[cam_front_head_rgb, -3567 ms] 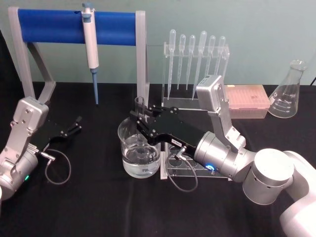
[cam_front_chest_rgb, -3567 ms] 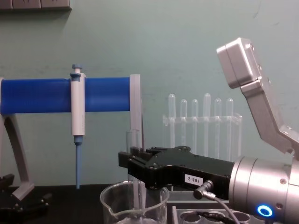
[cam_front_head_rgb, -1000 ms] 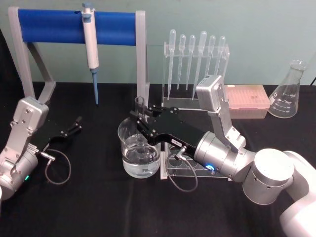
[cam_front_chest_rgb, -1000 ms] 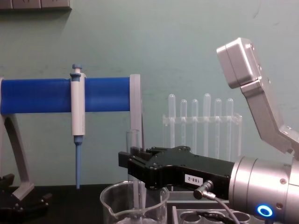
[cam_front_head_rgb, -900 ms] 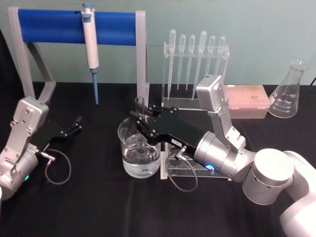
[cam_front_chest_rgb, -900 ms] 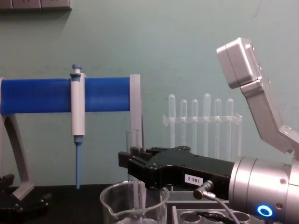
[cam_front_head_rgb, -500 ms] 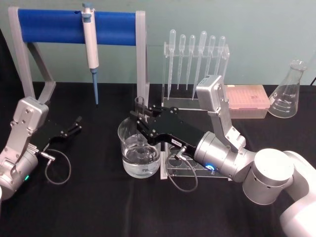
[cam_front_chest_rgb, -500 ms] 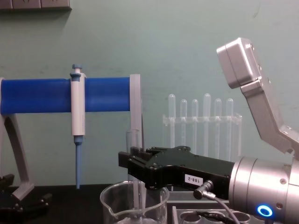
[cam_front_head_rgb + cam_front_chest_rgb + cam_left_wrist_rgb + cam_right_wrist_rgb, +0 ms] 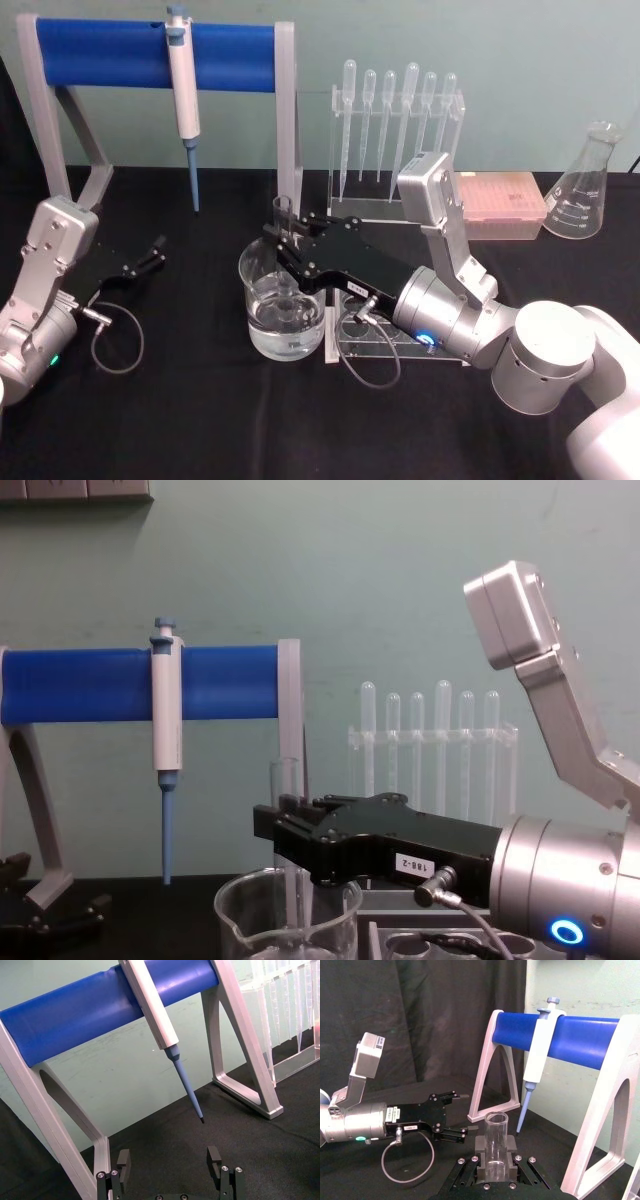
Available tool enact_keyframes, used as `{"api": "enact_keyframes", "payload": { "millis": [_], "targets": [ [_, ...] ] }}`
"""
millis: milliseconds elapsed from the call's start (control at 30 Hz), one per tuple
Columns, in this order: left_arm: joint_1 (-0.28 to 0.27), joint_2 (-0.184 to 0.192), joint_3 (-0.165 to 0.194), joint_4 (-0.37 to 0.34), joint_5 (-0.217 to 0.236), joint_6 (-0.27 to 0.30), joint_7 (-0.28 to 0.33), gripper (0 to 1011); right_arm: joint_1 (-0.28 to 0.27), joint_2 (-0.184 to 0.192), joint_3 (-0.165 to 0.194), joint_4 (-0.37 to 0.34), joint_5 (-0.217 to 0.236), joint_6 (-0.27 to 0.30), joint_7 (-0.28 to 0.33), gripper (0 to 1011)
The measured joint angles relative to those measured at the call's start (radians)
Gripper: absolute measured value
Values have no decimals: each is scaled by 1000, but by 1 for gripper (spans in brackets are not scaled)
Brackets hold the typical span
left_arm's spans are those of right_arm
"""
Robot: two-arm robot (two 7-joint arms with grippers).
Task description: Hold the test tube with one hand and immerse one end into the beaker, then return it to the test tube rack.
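Observation:
My right gripper (image 9: 285, 246) is shut on the test tube (image 9: 283, 212), holding it upright over the beaker (image 9: 250, 300). The tube's lower part reaches down inside the beaker, which holds clear liquid. From the chest view, the test tube (image 9: 284, 780) rises above the black right gripper (image 9: 272, 832) and runs down past the beaker (image 9: 238, 910) rim. The right wrist view has the test tube (image 9: 496, 1137) clamped between the fingers of the right gripper (image 9: 496, 1164). My left gripper (image 9: 150, 256) rests open on the black cloth at the left, its fingers (image 9: 123, 1159) wide apart with nothing between them.
A blue-and-white pipettor (image 9: 182, 90) hangs on the blue stand (image 9: 100, 55) behind. The rack of plastic pipettes (image 9: 395, 120) stands at the back centre. A clear rack with holes (image 9: 370, 335) lies under my right wrist. A pink tip box (image 9: 500, 205) and a conical flask (image 9: 585, 185) sit at the back right.

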Motion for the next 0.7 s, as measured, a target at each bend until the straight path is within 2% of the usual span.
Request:
{"api": "enact_keyframes", "payload": {
  "millis": [700],
  "targets": [
    [0,0,0,0,0,0,0,1000,0,0,0,0,0,0,0,224]
  ]
}}
